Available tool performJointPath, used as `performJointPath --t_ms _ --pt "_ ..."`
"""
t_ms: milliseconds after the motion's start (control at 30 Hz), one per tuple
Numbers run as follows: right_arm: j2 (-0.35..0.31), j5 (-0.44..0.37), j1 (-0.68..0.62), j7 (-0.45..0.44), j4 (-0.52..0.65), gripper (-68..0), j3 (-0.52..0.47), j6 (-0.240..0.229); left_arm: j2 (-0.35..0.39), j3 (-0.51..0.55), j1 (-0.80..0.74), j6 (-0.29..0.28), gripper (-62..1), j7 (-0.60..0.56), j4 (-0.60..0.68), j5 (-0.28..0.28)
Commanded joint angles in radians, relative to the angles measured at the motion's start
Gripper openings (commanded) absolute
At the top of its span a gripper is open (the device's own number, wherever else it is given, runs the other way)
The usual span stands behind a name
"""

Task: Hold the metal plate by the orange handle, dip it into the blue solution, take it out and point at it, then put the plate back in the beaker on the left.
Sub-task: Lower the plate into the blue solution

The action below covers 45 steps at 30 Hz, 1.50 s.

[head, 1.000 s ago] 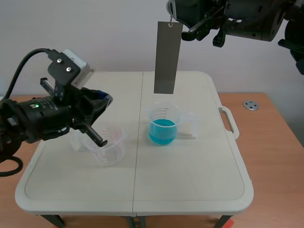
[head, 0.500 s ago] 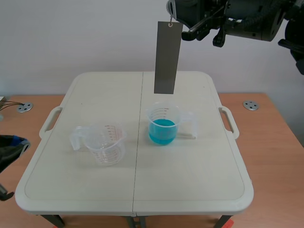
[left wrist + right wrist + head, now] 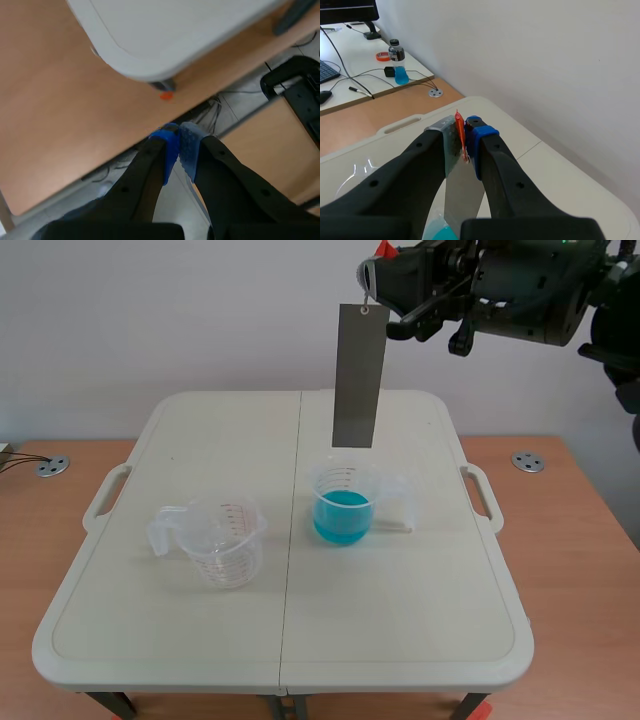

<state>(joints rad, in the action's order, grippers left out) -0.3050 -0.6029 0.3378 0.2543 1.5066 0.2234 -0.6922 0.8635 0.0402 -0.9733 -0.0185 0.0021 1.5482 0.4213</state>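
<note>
A long grey metal plate [image 3: 359, 376] hangs upright above the beaker of blue solution [image 3: 343, 504], its lower end clear of the rim. My right gripper [image 3: 377, 278] is raised at the top right and shut on the plate's orange handle [image 3: 461, 136], which shows between its fingers in the right wrist view, with the plate [image 3: 462, 197] hanging below. An empty clear beaker [image 3: 222, 540] stands to the left on the table. My left gripper [image 3: 179, 145] is out of the scene view; its wrist view shows it shut on nothing, below the table's corner.
The white folding table [image 3: 400, 620] rests on a wooden desk [image 3: 585, 570]. In the left wrist view the table's corner [image 3: 145, 65], the wooden desk and floor cables lie ahead. A bottle of blue liquid [image 3: 397, 63] stands on a far desk.
My left arm has drawn back from beside the empty beaker and left the scene view. My right gripper and the plate shifted slightly right and a little lower.
</note>
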Motion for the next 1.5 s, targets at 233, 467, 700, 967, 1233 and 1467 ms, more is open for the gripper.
performJointPath --t_ms 233,467,700,967,1233,1467 --pt "0.001 -0.011 0.025 -0.047 -0.05 -66.0 -0.006 -0.013 -0.079 -0.006 -0.075 0.001 -59.4 -0.011 0.006 0.009" --pt "0.019 0.011 0.025 -0.082 -0.116 -66.1 -0.005 -0.017 -0.082 -0.008 -0.076 -0.002 -59.4 -0.01 0.003 0.009" --pt "0.055 0.08 0.025 -0.127 -0.177 -66.0 -0.005 -0.043 -0.082 -0.008 -0.076 -0.002 -59.4 -0.009 0.003 0.009" --pt "0.086 0.132 0.025 -0.153 -0.229 -66.1 -0.004 -0.043 -0.082 -0.008 -0.076 -0.002 -59.4 -0.01 0.003 0.009" --pt "0.117 0.208 0.024 -0.198 -0.3 -66.1 -0.003 -0.043 -0.082 -0.008 -0.071 -0.003 -59.4 -0.013 0.003 0.01" --pt "0.126 0.27 0.024 -0.264 -0.363 -66.1 0.007 -0.043 -0.082 -0.008 -0.071 -0.003 -59.4 -0.01 0.003 0.01"
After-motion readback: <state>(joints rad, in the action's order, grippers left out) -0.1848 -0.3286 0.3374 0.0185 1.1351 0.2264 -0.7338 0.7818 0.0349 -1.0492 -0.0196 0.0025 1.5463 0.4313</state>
